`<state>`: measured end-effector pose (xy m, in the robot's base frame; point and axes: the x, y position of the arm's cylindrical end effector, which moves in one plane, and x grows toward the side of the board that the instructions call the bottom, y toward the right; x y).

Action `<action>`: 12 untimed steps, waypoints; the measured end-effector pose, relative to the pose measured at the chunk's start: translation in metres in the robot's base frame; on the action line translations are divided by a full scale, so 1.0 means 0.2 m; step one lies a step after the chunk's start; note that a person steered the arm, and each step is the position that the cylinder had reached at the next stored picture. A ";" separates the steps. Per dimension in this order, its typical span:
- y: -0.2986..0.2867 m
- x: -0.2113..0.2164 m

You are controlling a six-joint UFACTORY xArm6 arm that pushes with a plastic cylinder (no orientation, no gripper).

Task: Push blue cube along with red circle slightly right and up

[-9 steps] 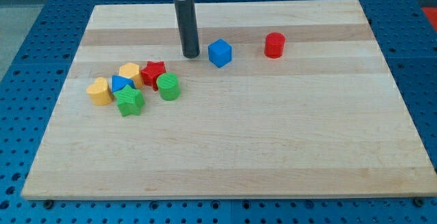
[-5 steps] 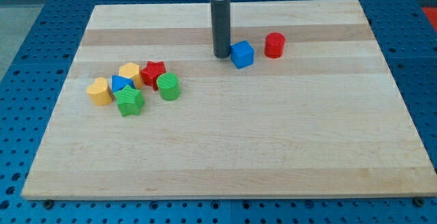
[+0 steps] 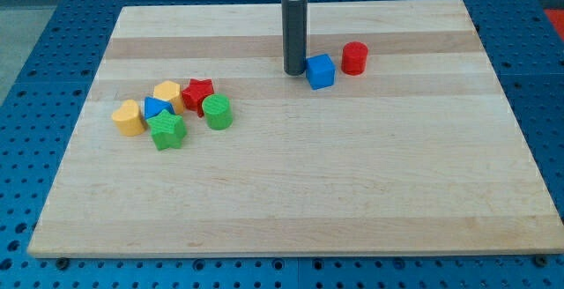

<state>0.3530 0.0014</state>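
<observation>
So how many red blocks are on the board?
2: a red cylinder toward the view's top right, near the blue cube, and a red star in the left cluster. None look hidden.

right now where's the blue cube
The blue cube sits in the upper middle of the board, just to the view's right of my tip and to the lower left of the red cylinder.

Bright, even light; sharp focus

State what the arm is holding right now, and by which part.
Nothing is held; the rod cannot grasp. My tip sits against the blue cube on its side toward the view's left, and the red cylinder stands just beyond the cube.
</observation>
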 end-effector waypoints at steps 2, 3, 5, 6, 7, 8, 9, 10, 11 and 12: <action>0.00 0.09; 0.03 0.09; 0.15 0.09; 0.18 0.09; 0.20 0.10; 0.21 0.11; 0.21 0.11; 0.23 0.13; 0.28 0.14; 0.30 0.14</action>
